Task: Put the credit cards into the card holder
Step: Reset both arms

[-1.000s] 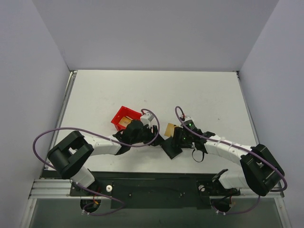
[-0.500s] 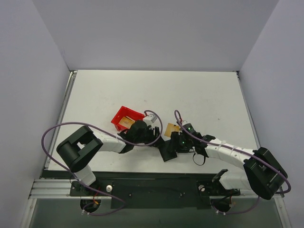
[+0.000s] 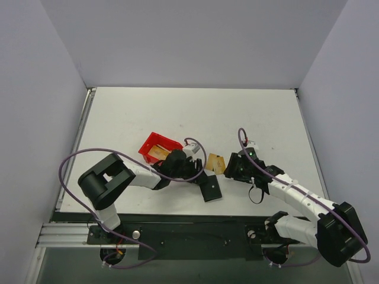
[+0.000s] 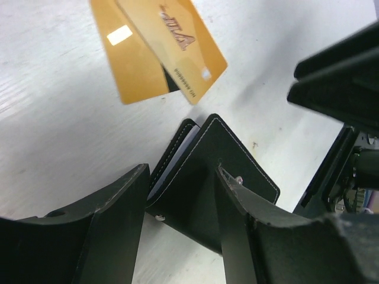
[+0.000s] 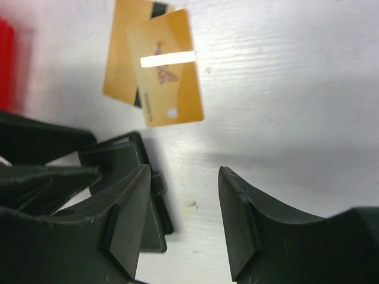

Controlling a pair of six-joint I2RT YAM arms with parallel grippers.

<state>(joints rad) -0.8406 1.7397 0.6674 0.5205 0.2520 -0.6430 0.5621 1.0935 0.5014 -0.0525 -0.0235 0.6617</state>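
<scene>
The card holder [image 4: 192, 183] lay on the tabletop [image 3: 266, 118] only slightly open, a sliver of pale grey-blue lining showing under its stitched black flap. A card pushed at that narrow mouth would probably butt the flap edge and slide the light wallet away rather than enter. The left hand [image 4: 180, 171] sat over the card holder with its fingers apart, straddling the flap; whether they touched it I could not tell, so the holder may not have been pinned. Just beyond the holder, two gold credit cards [image 4: 163, 53] lay flat and overlapped, a dark stripe peeping between them. Being thin, they might skid or lift together. The right hand [image 5: 183, 171], beside the holder, stood parted and empty, close enough to bump the left.
</scene>
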